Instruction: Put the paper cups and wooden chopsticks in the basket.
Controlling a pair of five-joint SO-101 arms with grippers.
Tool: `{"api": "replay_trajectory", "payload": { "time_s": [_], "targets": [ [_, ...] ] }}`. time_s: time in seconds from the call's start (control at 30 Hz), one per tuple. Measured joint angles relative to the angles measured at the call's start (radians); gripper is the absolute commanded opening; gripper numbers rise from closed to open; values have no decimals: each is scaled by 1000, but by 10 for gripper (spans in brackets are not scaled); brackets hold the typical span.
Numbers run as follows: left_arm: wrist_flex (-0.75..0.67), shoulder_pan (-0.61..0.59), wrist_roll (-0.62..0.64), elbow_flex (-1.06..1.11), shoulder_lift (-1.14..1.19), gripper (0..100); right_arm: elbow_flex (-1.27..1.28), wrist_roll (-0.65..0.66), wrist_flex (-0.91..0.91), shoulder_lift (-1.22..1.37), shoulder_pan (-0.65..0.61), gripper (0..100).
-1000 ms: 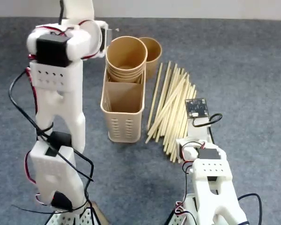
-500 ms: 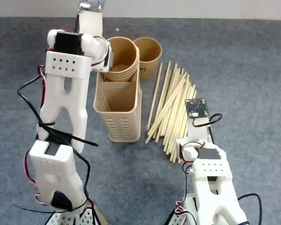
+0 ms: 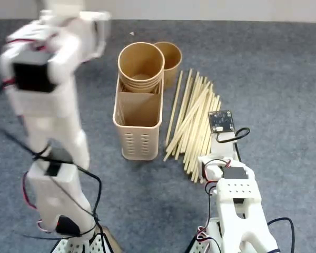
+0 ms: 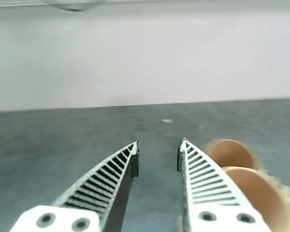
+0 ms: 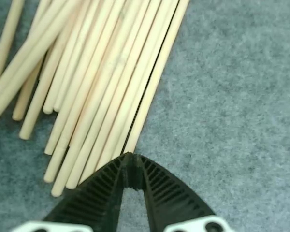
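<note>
A stack of paper cups stands in the far end of the tan basket. One more paper cup stands on the carpet just behind it. Wooden chopsticks lie in a loose pile to the right of the basket. My left arm is raised, left of the basket, blurred. Its gripper is open and empty, with the cups off to one side. My right gripper is shut and empty, its tip at the near ends of the chopsticks.
Grey carpet covers the table. The right arm's base sits at the front right, its cable looping by the chopsticks. A pale wall runs along the far edge.
My left arm has swung up and to the left, away from the cup stack. The basket tipped leftward half a second ago and stands straight again. The right arm has not moved.
</note>
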Motion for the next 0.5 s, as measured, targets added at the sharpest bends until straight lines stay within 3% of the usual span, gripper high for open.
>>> {"api": "replay_trajectory", "payload": {
  "time_s": [0.1, 0.2, 0.37, 0.5],
  "targets": [
    [25, -123, 0, 103, -5, 161, 0, 0, 0, 0, 0, 4],
    [28, -203, 0, 348, -5, 164, 0, 0, 0, 0, 0, 4],
    [9, -206, 0, 850, -3, 165, -5, 0, 3, 0, 0, 15],
    [-175, -199, 0, 1224, -3, 165, -124, 0, 84, 0, 0, 35]
  ]
}}
